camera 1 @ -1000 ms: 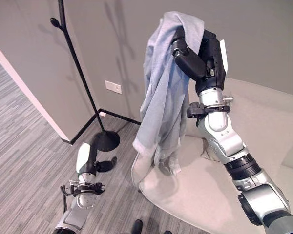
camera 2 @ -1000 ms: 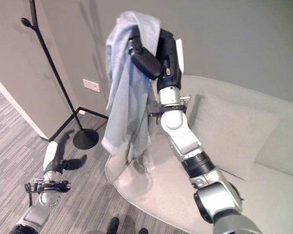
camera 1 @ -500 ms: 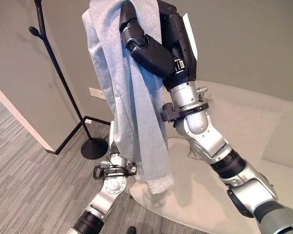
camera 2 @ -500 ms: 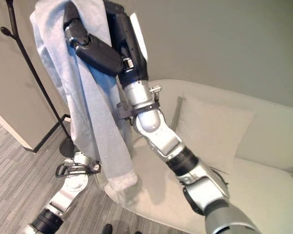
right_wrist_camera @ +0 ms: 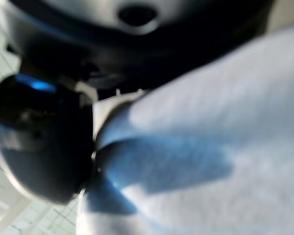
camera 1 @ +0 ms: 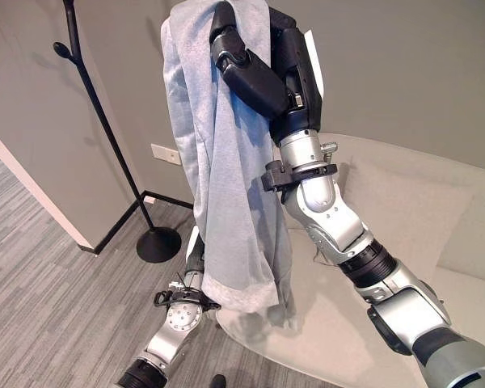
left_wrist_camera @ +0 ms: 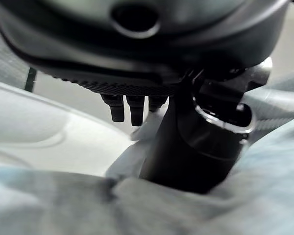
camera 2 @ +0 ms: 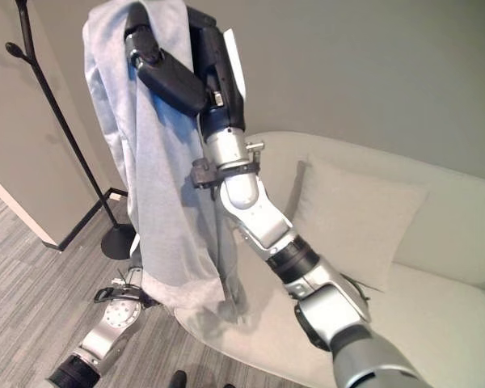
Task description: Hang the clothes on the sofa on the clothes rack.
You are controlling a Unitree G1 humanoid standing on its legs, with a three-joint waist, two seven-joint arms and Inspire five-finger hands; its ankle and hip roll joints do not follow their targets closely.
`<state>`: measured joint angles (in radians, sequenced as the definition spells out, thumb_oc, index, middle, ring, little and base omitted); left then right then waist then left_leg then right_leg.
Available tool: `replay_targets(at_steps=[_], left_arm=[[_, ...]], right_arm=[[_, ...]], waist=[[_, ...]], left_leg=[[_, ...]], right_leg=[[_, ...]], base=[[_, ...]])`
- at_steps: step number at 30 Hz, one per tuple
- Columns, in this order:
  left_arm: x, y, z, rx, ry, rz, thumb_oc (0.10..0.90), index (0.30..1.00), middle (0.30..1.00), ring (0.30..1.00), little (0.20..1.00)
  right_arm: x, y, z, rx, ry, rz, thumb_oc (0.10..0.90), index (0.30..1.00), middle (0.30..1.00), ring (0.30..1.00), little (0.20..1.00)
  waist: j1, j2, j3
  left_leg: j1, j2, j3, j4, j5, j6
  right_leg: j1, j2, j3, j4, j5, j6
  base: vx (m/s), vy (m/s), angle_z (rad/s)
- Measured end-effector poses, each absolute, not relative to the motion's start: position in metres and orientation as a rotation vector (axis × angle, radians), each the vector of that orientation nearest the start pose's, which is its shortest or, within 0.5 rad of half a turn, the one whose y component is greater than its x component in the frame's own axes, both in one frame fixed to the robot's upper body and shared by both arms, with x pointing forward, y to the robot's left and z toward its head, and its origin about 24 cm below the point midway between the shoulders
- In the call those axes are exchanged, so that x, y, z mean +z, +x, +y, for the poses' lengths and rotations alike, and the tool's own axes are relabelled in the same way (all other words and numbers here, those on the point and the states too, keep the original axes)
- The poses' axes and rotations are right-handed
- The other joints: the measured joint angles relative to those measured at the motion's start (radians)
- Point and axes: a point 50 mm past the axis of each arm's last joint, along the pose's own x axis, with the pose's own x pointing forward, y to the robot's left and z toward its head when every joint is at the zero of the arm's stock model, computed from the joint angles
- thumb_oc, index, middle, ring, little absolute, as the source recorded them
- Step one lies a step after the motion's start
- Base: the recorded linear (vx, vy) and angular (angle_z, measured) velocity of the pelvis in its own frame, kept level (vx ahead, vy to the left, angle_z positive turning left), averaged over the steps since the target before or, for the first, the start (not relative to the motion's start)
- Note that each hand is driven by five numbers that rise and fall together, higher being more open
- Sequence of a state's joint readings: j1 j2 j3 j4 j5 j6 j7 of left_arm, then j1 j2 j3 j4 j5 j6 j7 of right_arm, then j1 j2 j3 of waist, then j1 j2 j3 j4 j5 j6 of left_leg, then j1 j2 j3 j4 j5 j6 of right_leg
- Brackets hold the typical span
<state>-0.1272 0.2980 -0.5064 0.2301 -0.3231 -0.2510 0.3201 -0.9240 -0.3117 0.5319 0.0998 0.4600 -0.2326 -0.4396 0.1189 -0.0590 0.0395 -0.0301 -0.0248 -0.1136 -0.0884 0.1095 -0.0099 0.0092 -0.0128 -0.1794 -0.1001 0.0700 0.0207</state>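
Grey wall behind: light blue garment [camera 1: 226, 162] held raised, pinched by right hand [camera 1: 255, 73]; left hand [left_wrist_camera: 132, 105] fingers straight, beside cloth.

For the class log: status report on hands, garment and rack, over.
Right hand raised, shut on light blue garment. Left hand low behind hanging cloth, fingers straight. Clothes rack to the left, nothing hung yet.
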Motion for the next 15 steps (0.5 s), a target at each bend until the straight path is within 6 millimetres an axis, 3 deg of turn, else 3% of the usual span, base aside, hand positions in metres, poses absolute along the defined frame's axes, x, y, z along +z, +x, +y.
replay_targets(at_steps=[7,13,15], left_arm=[[0.014,0.249,0.098,-0.215,-0.036,0.034,0.8,0.9,0.9,0.9,0.9],[0.009,0.261,0.084,-0.261,0.011,0.069,0.8,0.9,0.9,0.9,0.9],[0.004,0.262,0.07,-0.313,0.036,0.099,0.8,0.9,0.9,0.9,0.9]], right_arm=[[0.268,0.317,-0.043,0.327,0.168,-0.753,0.4,0.3,0.3,0.3,0.3],[0.27,0.314,-0.04,0.339,0.242,-0.733,0.4,0.3,0.3,0.3,0.3],[0.276,0.306,-0.034,0.366,0.296,-0.764,0.4,0.3,0.3,0.3,0.3]], waist=[[-0.002,0.0,0.0],[-0.047,0.004,-0.002],[-0.061,0.009,-0.004]], left_leg=[[0.002,0.001,0.019,0.0,-0.002,0.002],[0.003,0.001,0.024,0.0,-0.002,0.002],[0.004,0.002,0.025,0.0,-0.002,0.002]], right_leg=[[-0.005,0.0,0.018,0.0,0.0,0.0],[-0.006,0.0,0.023,0.0,0.001,-0.001],[-0.007,0.0,0.025,0.0,0.002,-0.002]], base=[[0.0,0.006,-0.06],[0.0,0.001,-0.02],[0.01,0.004,-0.03]])
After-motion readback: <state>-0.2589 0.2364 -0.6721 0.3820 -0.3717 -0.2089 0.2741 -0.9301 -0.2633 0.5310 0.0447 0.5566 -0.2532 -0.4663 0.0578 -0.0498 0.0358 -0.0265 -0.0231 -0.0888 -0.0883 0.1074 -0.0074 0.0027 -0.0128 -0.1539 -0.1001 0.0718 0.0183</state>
